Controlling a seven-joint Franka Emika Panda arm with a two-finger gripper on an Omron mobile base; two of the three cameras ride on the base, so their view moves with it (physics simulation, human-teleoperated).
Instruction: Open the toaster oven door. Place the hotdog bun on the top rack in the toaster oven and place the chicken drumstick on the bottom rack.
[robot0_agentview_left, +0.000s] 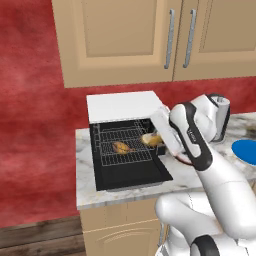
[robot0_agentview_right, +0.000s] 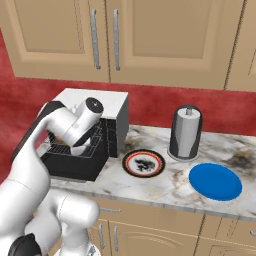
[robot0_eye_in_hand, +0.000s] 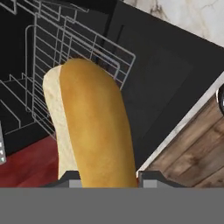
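Pretty standard kitchen: red wall (robot0_agentview_left: 30, 125), tan upper cabinets (robot0_agentview_right: 150, 40) with grey bar handles at 12 o'clock, marble counter (robot0_agentview_right: 175, 185) over tan base cabinets (robot0_agentview_left: 120, 230), wood floor (robot0_agentview_left: 35, 235) at 7 o'clock

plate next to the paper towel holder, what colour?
The plate is solid blue, clearest in the right base view, right of the paper towel holder.

A kitchen: wooden cabinets (robot0_agentview_right: 150, 40), marble counter (robot0_agentview_right: 175, 185), toaster oven (robot0_agentview_left: 122, 107).
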